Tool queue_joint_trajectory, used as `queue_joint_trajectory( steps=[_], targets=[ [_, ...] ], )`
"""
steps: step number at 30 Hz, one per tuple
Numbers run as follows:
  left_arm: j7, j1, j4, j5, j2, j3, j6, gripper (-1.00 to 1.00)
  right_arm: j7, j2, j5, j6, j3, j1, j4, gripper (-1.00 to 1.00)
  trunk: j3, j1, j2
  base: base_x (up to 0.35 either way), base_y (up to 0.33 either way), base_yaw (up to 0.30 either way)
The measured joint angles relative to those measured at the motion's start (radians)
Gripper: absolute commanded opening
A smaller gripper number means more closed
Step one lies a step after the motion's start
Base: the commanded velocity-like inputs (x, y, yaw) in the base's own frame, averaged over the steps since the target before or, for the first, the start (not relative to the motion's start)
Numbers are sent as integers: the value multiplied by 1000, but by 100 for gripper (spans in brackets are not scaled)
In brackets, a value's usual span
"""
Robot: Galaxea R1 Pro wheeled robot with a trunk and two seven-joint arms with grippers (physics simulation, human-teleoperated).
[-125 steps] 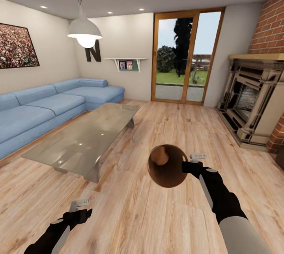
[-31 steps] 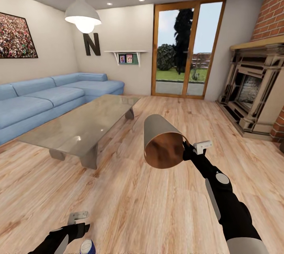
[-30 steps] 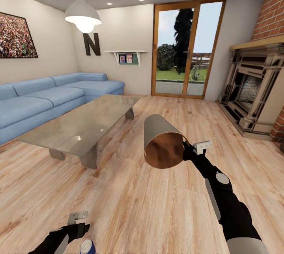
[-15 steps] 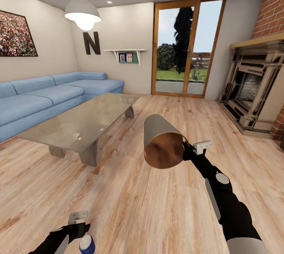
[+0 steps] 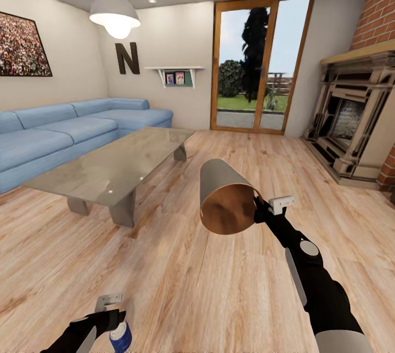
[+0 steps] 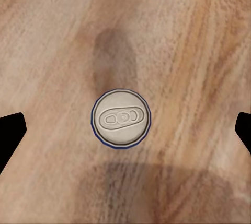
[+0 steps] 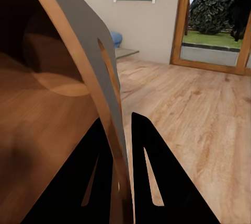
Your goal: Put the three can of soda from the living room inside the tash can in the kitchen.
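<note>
A dark blue can of soda (image 6: 121, 118) stands upright on the wood floor, its grey top facing the left wrist camera. My left gripper (image 6: 125, 130) hangs open above it, one black finger (image 6: 10, 136) far out on each side. In the head view the same can (image 5: 119, 336) sits at the bottom edge under my left gripper (image 5: 109, 317). My right gripper (image 5: 257, 211) is shut on the rim of the trash can (image 5: 225, 199), held tilted in the air with its brown inside facing me. In the right wrist view the fingers (image 7: 99, 177) pinch the bin's wall (image 7: 78, 51). The orange cans are out of view.
A glass low table (image 5: 109, 169) stands ahead on the left, with the blue corner sofa (image 5: 66, 134) behind it. The brick fireplace (image 5: 351, 123) is on the right and a glass door (image 5: 255, 68) at the back. A lamp (image 5: 115, 13) hangs overhead.
The whole picture has shifted a little, so the camera moved. The blue can shows slightly higher at the bottom edge. The right gripper holds the trash can as before.
</note>
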Motion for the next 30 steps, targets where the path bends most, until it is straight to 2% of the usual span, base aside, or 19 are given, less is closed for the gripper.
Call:
queue_joint_trajectory(
  steps=[2,12,20,30],
  targets=[
    [0,0,0,0,0,0,0,100,0,1,0,0,0,0,0,-100,-6,8,-14,0,0,0],
    [0,0,0,0,-1,-4,-4,100,0,2,2,0,0,0,0,-100,-45,12,-17,0,0,0],
    [0,0,-3,1,-2,-7,-8,100,0,5,0,0,0,0,0,-100,-45,12,-17,1,0,0],
    [0,0,-6,2,-2,-8,-8,100,0,10,1,0,0,1,1,-100,-45,12,-17,207,0,0]
  ],
)
